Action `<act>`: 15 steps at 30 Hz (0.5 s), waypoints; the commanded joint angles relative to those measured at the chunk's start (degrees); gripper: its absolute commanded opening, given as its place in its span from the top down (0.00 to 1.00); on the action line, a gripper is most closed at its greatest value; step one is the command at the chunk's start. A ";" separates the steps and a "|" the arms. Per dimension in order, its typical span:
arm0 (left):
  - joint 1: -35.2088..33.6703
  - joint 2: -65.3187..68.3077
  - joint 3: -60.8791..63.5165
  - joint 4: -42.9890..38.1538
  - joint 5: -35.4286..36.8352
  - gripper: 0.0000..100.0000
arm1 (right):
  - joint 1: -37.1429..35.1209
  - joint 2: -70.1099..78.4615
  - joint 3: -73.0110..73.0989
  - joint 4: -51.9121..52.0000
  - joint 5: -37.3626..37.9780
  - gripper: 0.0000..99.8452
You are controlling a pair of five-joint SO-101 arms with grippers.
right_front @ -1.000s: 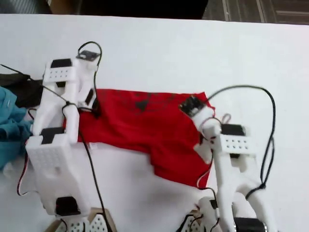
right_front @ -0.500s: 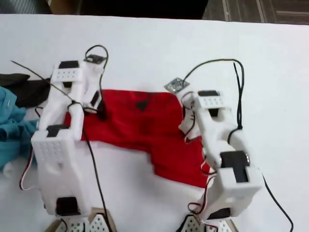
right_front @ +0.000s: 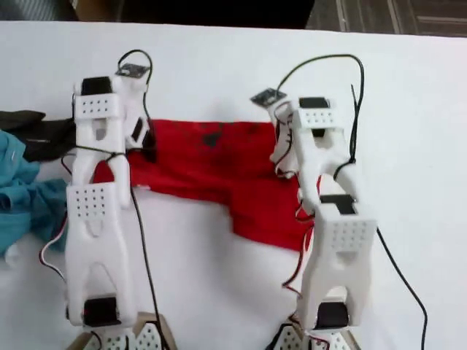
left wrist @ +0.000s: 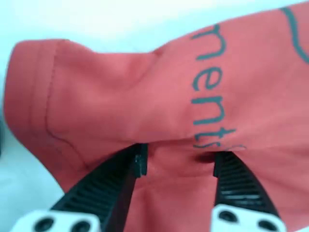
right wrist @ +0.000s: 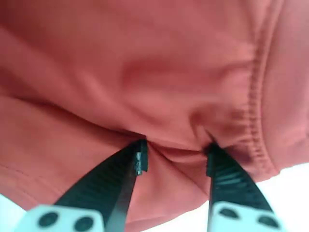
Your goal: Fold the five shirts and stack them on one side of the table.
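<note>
1. Fabric at the 9 o'clock edge of the table [right_front: 219,58]: a teal cloth [right_front: 20,191] lies crumpled and is cut off by the frame. A dark cloth [right_front: 35,133] lies touching it toward 10 o'clock. Neither can be confirmed as a shirt.
2. Left arm [right_front: 95,211]: reaches from 7 o'clock toward 11 o'clock and covers the 9 o'clock end of the red shirt [right_front: 211,171]. In the high view its fingertips are hidden under the wrist.
3. Left gripper [left wrist: 178,162]: in the left wrist view the claw is closed partway. A bunched ridge of the red shirt fills the gap between its fingers [left wrist: 123,181]. A hemmed sleeve end extends beyond the tips, and the dark lettering on the cloth is cut off.
4. Red shirt: lies spread across the table centre. A lower flap hangs toward 5 o'clock, where the right arm [right_front: 332,219] hides its edge.
5. Right gripper [right wrist: 175,157]: in the right wrist view the claw is likewise partly closed. Puckered red cloth is gathered between the tips, beside a stitched seam. How much cloth is caught cannot be made out.
6. Black cable [right_front: 321,62]: loops above the right arm's wrist at 1 o'clock.
</note>
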 commanded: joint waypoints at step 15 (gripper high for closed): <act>-5.36 -12.75 10.42 0.79 -7.03 0.76 | -0.66 -14.99 8.18 2.77 1.93 0.78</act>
